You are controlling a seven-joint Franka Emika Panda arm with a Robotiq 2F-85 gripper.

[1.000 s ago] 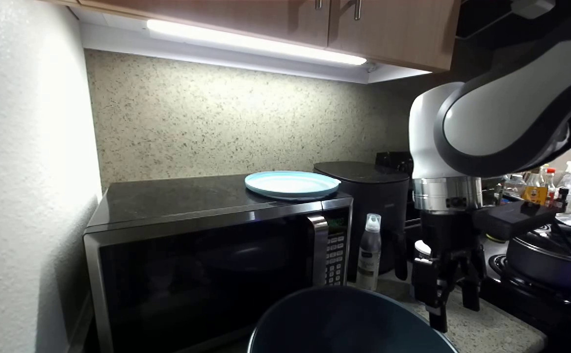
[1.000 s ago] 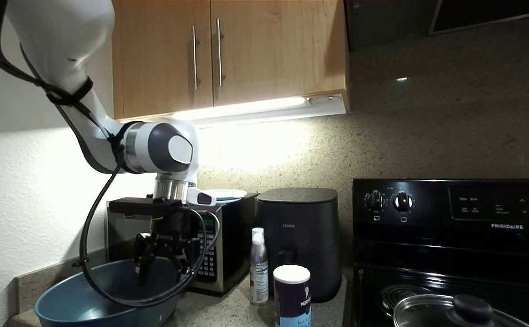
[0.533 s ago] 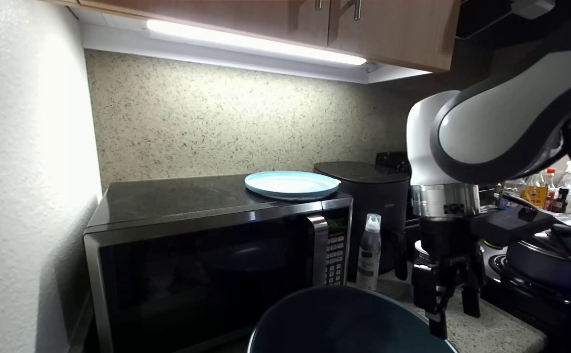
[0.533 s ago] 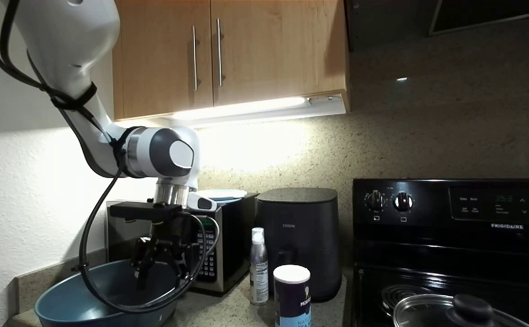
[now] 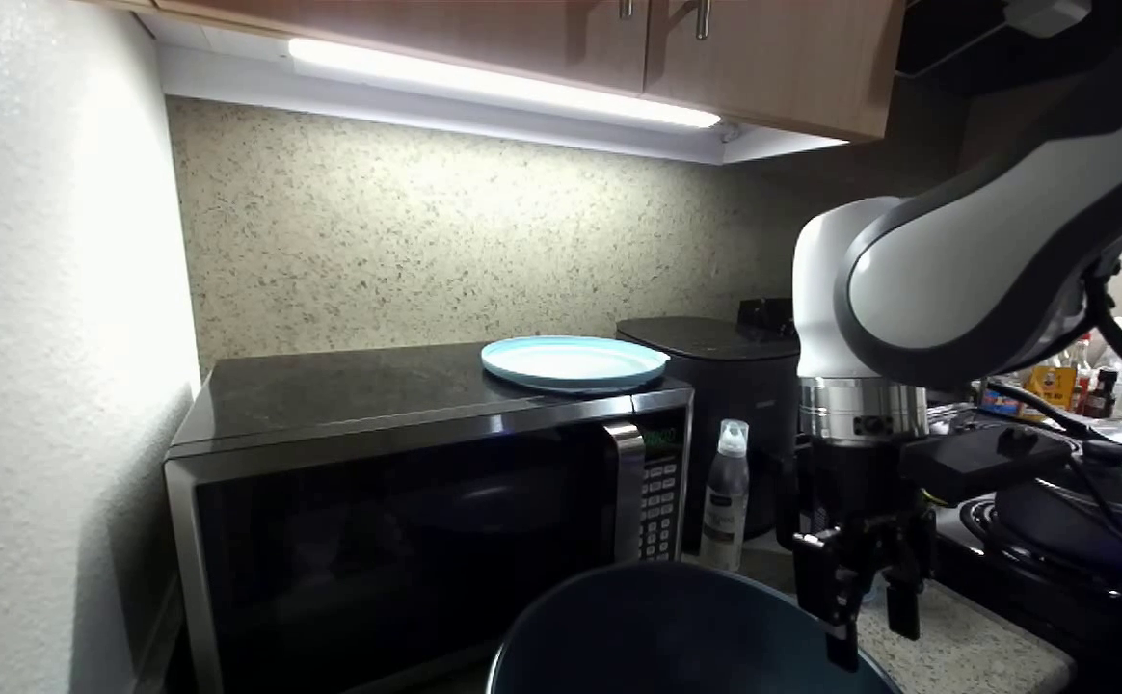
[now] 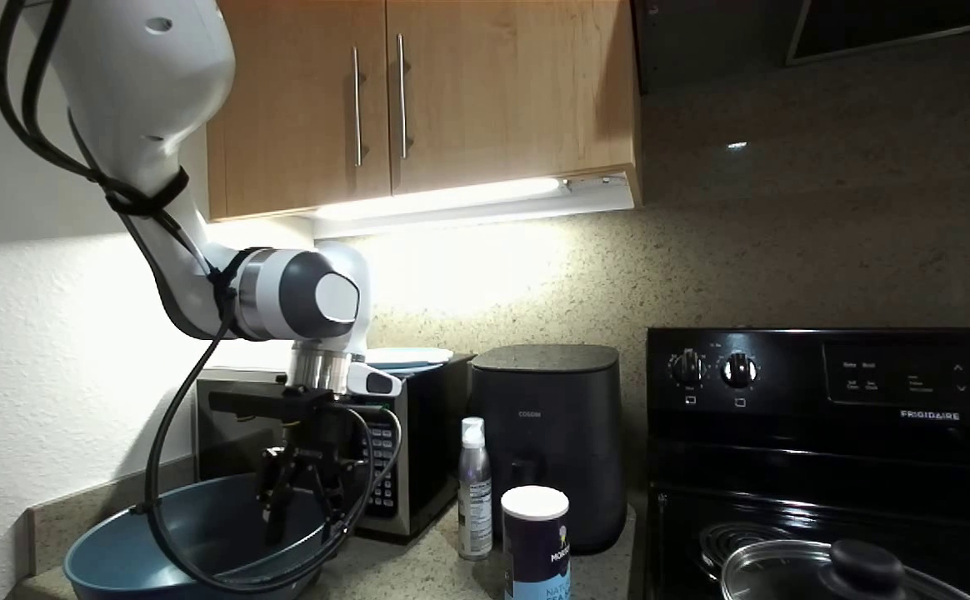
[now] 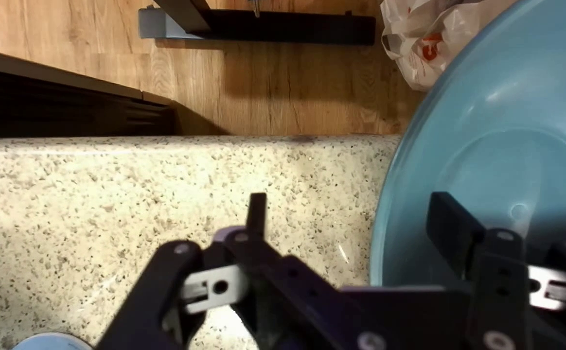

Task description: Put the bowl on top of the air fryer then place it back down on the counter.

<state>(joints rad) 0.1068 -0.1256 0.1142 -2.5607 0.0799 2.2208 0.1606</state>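
Note:
The large teal-blue bowl point(image 6: 118, 542) stands on the speckled counter point(image 6: 418, 575) in front of the microwave. It also shows at the bottom of an exterior view point(image 5: 657, 636) and at the right of the wrist view point(image 7: 521, 160). My gripper point(image 7: 349, 214) is open and points down at the bowl's near rim. In the wrist view one finger is over the bowl's inside and one is over the counter outside, with the rim between and no visible contact. The gripper shows in both exterior views point(image 5: 872, 636) point(image 6: 306, 521). The black air fryer point(image 6: 547, 433) stands right of the microwave, its flat top bare.
A microwave point(image 5: 407, 559) carries a pale-blue plate point(image 5: 575, 361). A spray can point(image 6: 475, 492) and a salt canister point(image 6: 535, 542) stand before the air fryer. The stove point(image 6: 785, 467) is at the right. Cabinets point(image 6: 502, 100) hang above. A cable loops beside the gripper.
The arm and open gripper have lowered and shifted slightly, leftward in an exterior view that looks across the bowl. The bowl, plate and air fryer have not moved.

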